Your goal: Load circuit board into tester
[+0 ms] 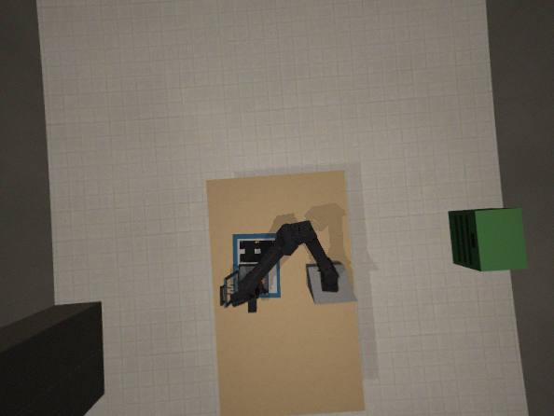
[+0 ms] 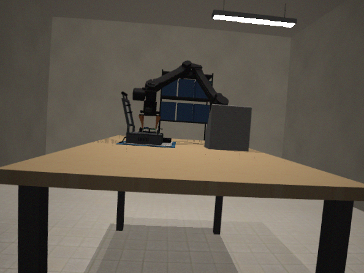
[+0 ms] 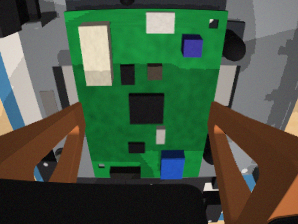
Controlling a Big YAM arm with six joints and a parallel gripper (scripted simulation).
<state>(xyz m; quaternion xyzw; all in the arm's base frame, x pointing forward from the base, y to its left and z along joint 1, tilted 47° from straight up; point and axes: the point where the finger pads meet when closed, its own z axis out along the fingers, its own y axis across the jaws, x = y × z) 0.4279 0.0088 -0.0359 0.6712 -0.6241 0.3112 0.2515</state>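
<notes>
The green circuit board [image 3: 120, 110] [image 2: 147, 128] is face up between the orange fingers of my gripper [image 3: 146, 111] [image 2: 149, 128]. The fingertips meet both long edges near mid-length. The beige connector [image 3: 95, 57] is at the top left of the board in the wrist view. The board is over the grey tester [image 2: 144, 138]; a narrow gap seems to show beneath it. The pins are hidden, and whether they line up with the holes cannot be told. The lid stands open, leaning back, with its handle [image 2: 124, 93] [image 1: 222, 296] at the free edge.
The black tray [image 1: 249, 256] lies beside the tester on the blue-bordered mat [image 1: 278, 280]. A grey block [image 2: 230, 128] [image 1: 345, 289] stands under the arm's base. The raised lid stands close beside the gripper. A black part juts from the tester's side.
</notes>
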